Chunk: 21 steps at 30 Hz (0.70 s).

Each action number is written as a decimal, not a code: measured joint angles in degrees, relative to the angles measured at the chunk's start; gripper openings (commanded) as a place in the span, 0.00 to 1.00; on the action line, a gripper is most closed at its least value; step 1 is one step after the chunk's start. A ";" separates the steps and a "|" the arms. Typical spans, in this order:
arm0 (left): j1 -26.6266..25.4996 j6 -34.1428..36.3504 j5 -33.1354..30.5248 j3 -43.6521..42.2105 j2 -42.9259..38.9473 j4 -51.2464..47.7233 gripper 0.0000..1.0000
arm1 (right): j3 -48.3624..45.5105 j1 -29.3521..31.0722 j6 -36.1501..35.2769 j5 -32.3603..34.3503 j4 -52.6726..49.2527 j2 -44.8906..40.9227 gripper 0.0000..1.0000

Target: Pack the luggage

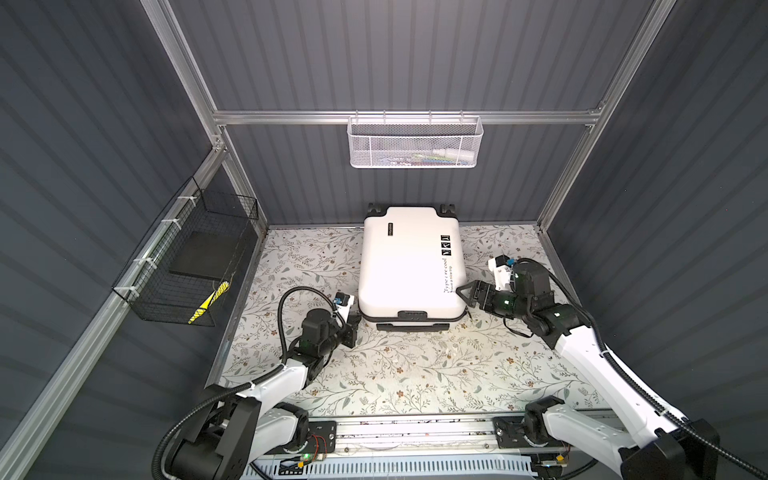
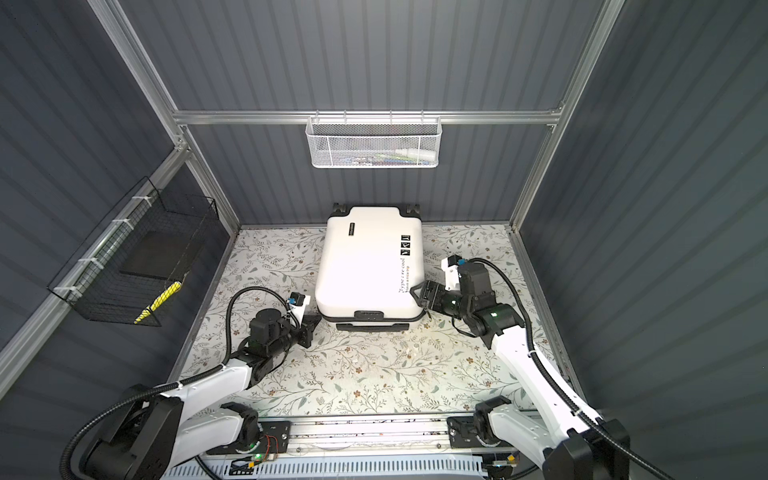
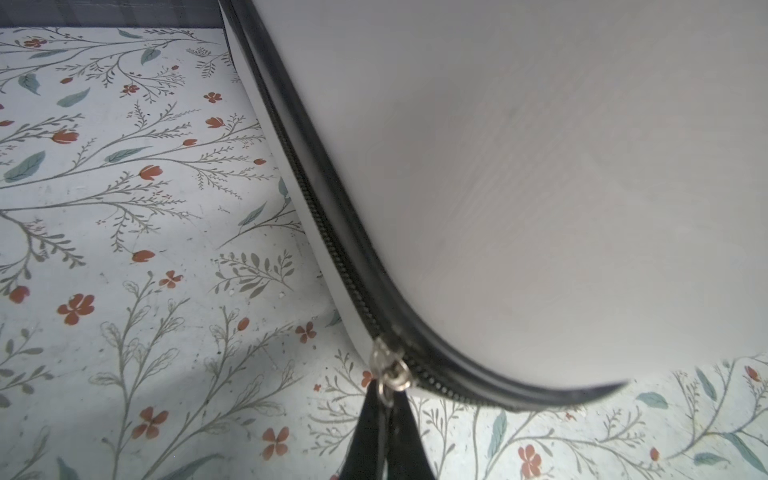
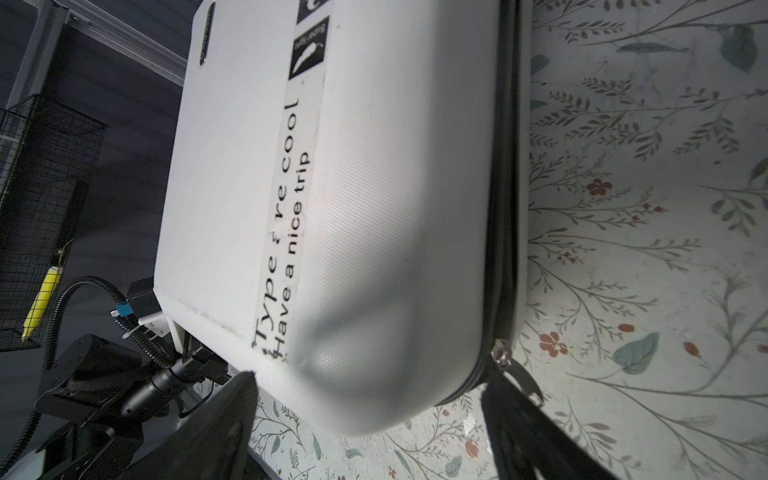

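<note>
Where the floral-print table [image 1: 415, 374] meets the back wall, the luggage [image 1: 409, 266], a small white hard-shell case, lies flat in the rear middle with its lid down. Its black wheels [image 1: 376, 209] are against the wall and its black handle [image 1: 411, 326] faces the front edge. The script lettering [image 1: 446, 276] and square icons [image 1: 445, 245] run along its right side.

A black wire basket [image 1: 187, 257] hangs on the left wall and holds a dark flat slab [image 1: 203, 257] and a yellow item [image 1: 208, 305]. A white mesh basket [image 1: 415, 141] hangs from the back rail, its contents too blurred to name.

The left gripper [image 1: 355, 320] sits low at the luggage's front left corner. In the left wrist view its jaws are closed together, and the tab of the silver left zipper pull [image 3: 388, 374] runs down between the dark fingers [image 3: 365, 449], apparently pinched there.

The right gripper [image 1: 467, 293] is at the front right corner with its jaws spread wide. In the right wrist view one finger [image 4: 224, 415] lies over the shell near the lettering, and the other is down by the seam, with the corner between them. The silver right zipper pull [image 4: 500, 357] hangs from the black zipper band [image 4: 498, 208] just beside that lower finger.
</note>
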 measured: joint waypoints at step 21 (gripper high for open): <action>-4.94 -5.75 -1.92 -2.25 -9.90 -8.09 0.00 | -1.60 0.66 3.15 -2.01 8.41 5.79 0.82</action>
